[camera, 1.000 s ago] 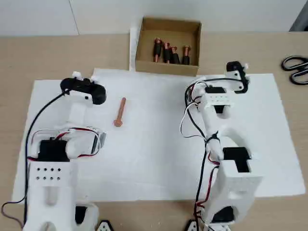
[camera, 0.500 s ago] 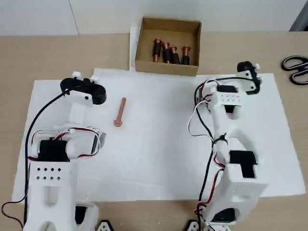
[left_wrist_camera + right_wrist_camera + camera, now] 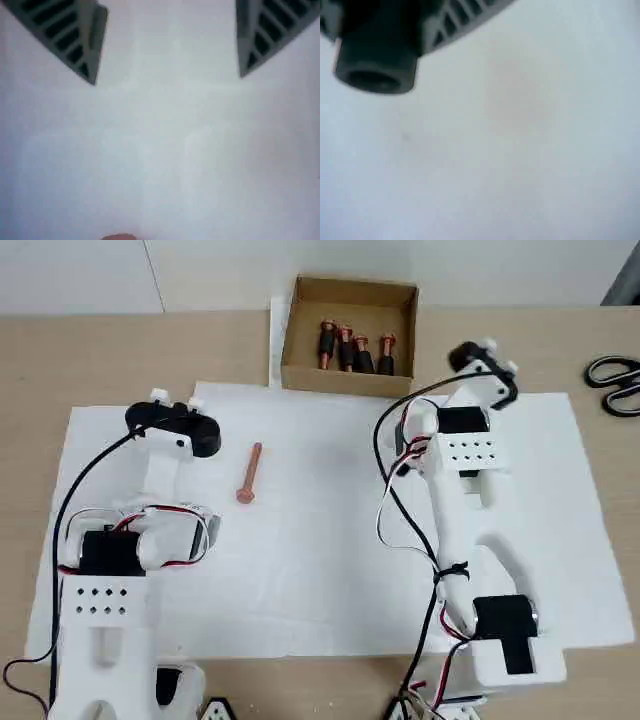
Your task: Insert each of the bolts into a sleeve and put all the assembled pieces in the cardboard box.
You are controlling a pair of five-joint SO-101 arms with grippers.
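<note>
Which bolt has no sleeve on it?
The bolt lying alone on the white paper. The four others are in the cardboard box, each with a black sleeve on it.

I work at what looks like a small robotics lab or hobby bench: a pale wooden tabletop (image 3: 120, 350) against a plain white wall (image 3: 80, 270), a sheet of white paper (image 3: 320, 550) spread over it, scissors (image 3: 615, 375) lying at the edge, a cardboard box (image 3: 345, 380) holding small parts, and loose wires (image 3: 383, 502) (red, black, white) running along my arms (image 3: 110, 585).
</note>
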